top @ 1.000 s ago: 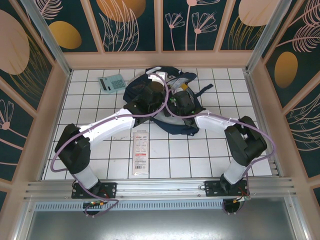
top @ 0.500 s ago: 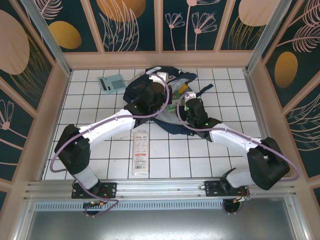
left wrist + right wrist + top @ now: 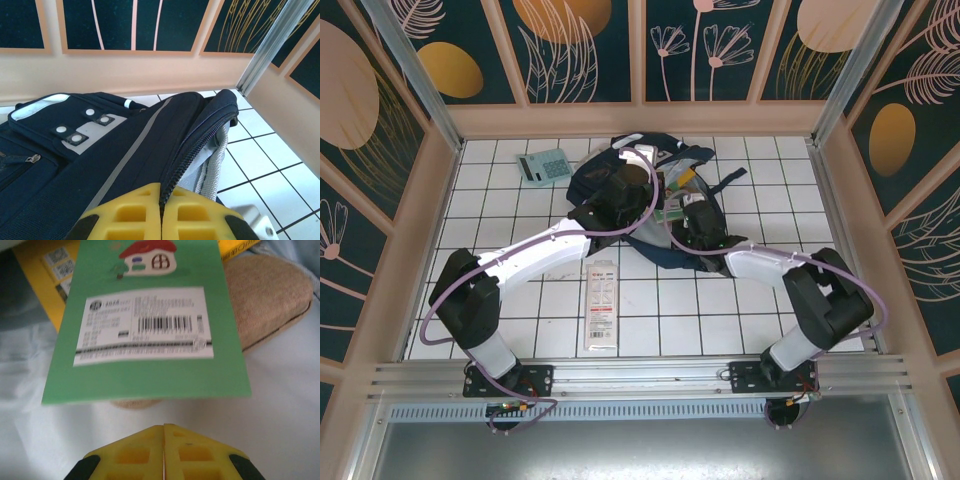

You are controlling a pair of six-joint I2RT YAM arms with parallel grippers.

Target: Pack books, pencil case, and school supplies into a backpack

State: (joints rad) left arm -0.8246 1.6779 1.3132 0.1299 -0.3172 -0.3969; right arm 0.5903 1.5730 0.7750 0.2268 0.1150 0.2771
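The navy backpack (image 3: 592,178) lies open at the back middle of the table. My left gripper (image 3: 628,180) is shut on its zipper edge (image 3: 197,145), holding the opening up; the yellow fingers (image 3: 130,210) pinch the black zip teeth. My right gripper (image 3: 164,427) is shut and empty, its tips over the pale lining inside the backpack (image 3: 280,405). Just beyond them lies the small green book with a house picture (image 3: 145,340), on top of the tan pencil case (image 3: 270,295) and an orange-yellow book (image 3: 42,277). From above, the right gripper (image 3: 683,205) sits at the bag's mouth.
A teal calculator (image 3: 545,165) lies on the tiles at the back left. The long white-and-red pack (image 3: 601,305) lies in front of the backpack, near the middle. Peach walls close in the tiled table (image 3: 500,210) on three sides.
My right gripper has gone from open to shut with nothing in it, and its arm swung out to the right, then folded back. The left arm has kept still on the zipper edge.
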